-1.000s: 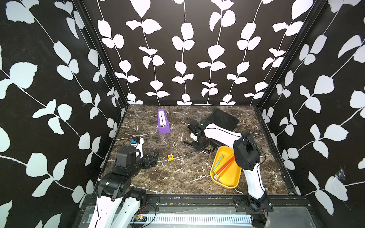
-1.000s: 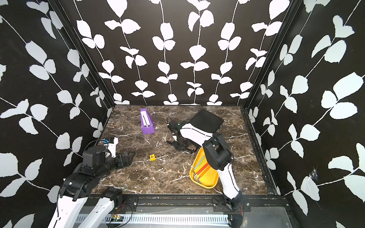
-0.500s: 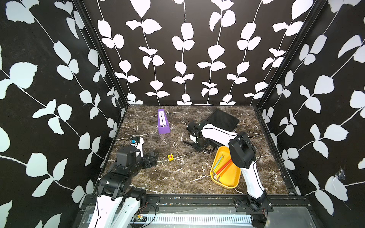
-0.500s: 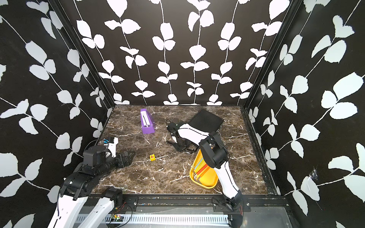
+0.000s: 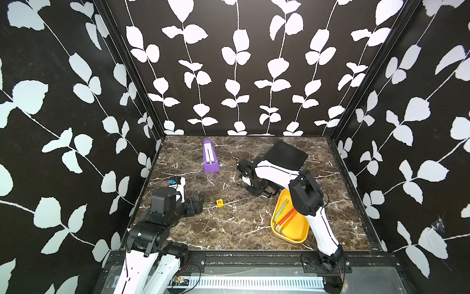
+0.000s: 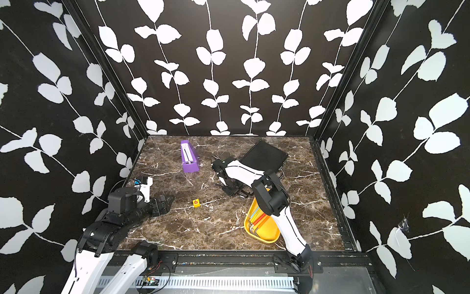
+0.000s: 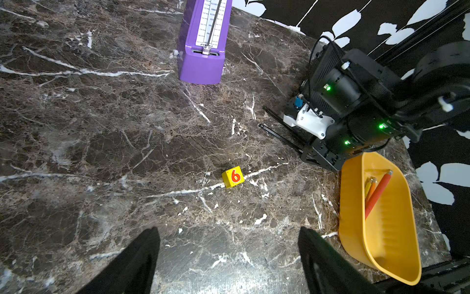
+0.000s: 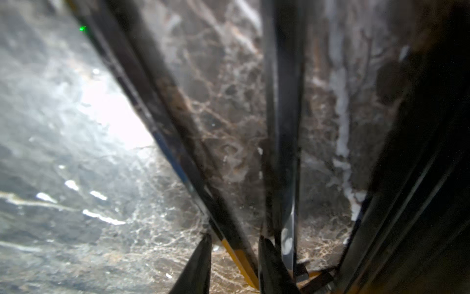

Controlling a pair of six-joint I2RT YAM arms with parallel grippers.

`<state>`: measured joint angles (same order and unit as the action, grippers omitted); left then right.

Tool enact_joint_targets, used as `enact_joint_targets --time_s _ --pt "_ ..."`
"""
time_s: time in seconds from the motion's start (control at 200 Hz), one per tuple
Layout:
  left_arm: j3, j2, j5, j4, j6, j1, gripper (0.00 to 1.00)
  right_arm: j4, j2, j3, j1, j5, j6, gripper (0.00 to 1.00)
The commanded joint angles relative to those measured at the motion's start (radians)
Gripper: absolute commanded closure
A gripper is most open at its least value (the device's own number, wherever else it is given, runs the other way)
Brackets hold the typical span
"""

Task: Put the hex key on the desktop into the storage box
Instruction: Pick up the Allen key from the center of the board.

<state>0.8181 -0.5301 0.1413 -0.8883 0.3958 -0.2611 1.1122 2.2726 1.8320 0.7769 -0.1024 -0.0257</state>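
Observation:
Thin black hex keys [image 5: 239,184] [image 7: 278,134] lie on the brown marble desktop [image 5: 229,224], just behind the yellow storage box [image 5: 292,235] [image 6: 265,235] [image 7: 391,236]. My right gripper [image 5: 255,189] [image 6: 230,189] is down on them, fingertips at the surface. In the right wrist view its jaws [image 8: 236,244] stand partly open astride one black hex key [image 8: 178,142]; a second key [image 8: 282,127] runs outside one finger. The box holds coloured hex keys [image 5: 284,216]. My left gripper [image 5: 197,206] [image 7: 229,234] rests open and empty at the front left.
A purple metronome [image 5: 210,160] [image 7: 203,43] stands at the back. A small yellow cube marked 6 [image 5: 220,202] [image 7: 232,177] sits mid-desk. A black ribbed case [image 5: 284,155] lies behind my right arm. Patterned walls close three sides.
My right arm's elbow has swung a little to the left while the gripper stayed low over the black hex keys. The left arm has not moved.

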Motion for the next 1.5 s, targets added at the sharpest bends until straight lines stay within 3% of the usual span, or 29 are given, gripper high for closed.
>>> enact_joint_targets --time_s 0.0,0.235,0.55,0.685,0.8,1.185,1.495 --pt "0.002 -0.005 0.004 0.002 -0.002 -0.003 0.14 0.032 0.049 0.033 0.025 0.007 0.065 0.67" --pt "0.003 -0.004 0.004 -0.001 -0.001 -0.003 0.14 0.080 0.128 0.073 0.027 0.129 0.062 0.75" --pt "0.003 -0.010 0.006 -0.001 -0.002 -0.003 0.14 0.062 0.136 0.055 0.027 0.129 0.045 0.89" --pt "0.005 -0.010 0.006 -0.003 -0.001 -0.003 0.14 0.048 0.127 0.049 0.028 0.168 0.030 1.00" --pt "0.005 -0.009 0.004 -0.003 -0.002 -0.004 0.14 0.048 0.111 0.059 0.028 0.251 -0.005 1.00" --pt "0.003 -0.005 0.003 -0.001 0.000 -0.003 0.14 -0.136 0.010 -0.082 -0.019 0.641 -0.338 1.00" --pt "0.003 0.004 0.007 -0.001 0.000 -0.004 0.14 -0.307 -0.026 -0.141 -0.045 0.786 -0.583 1.00"
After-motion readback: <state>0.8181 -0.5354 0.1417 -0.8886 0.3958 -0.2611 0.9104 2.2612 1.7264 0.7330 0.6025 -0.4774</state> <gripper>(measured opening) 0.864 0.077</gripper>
